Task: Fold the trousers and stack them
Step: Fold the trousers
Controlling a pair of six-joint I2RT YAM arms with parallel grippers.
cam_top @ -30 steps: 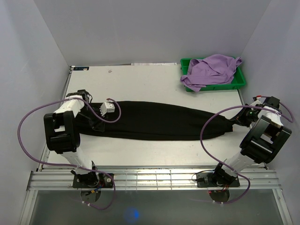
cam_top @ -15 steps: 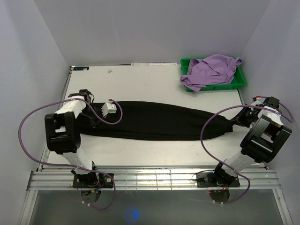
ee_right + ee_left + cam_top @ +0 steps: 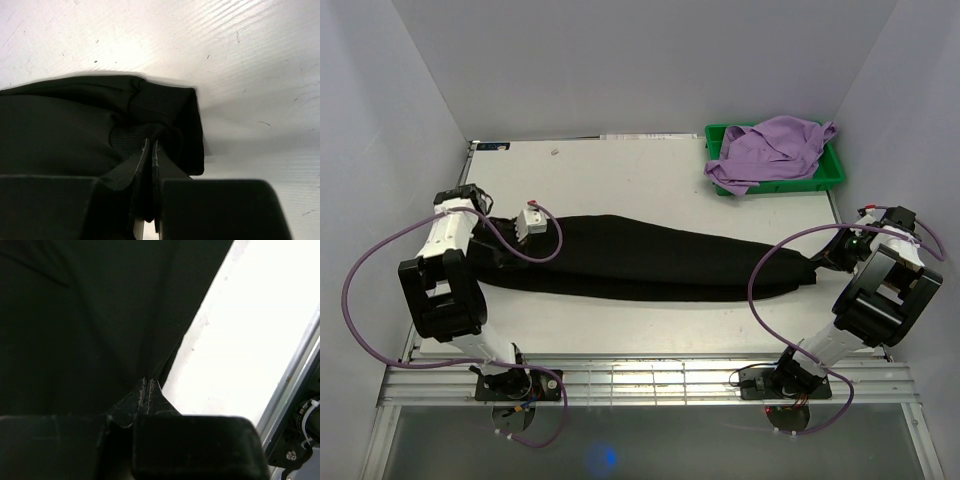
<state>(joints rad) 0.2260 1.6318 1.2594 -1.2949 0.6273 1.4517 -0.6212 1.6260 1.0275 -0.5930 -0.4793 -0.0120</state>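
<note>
The black trousers lie stretched across the white table, nearly from side to side. My left gripper is at their left end. In the left wrist view the left gripper is shut, pinching the fabric edge of the trousers. My right gripper is at the trousers' right end, near the table's right edge. In the right wrist view the right gripper is shut on the bunched end of the trousers.
A green tray at the back right holds a lilac purple garment. Grey walls stand close on three sides. The table's metal side rail runs just beside the left gripper. Purple cables loop off both arms.
My left gripper has shut on the trousers' left end and risen a little. The right arm has not moved.
</note>
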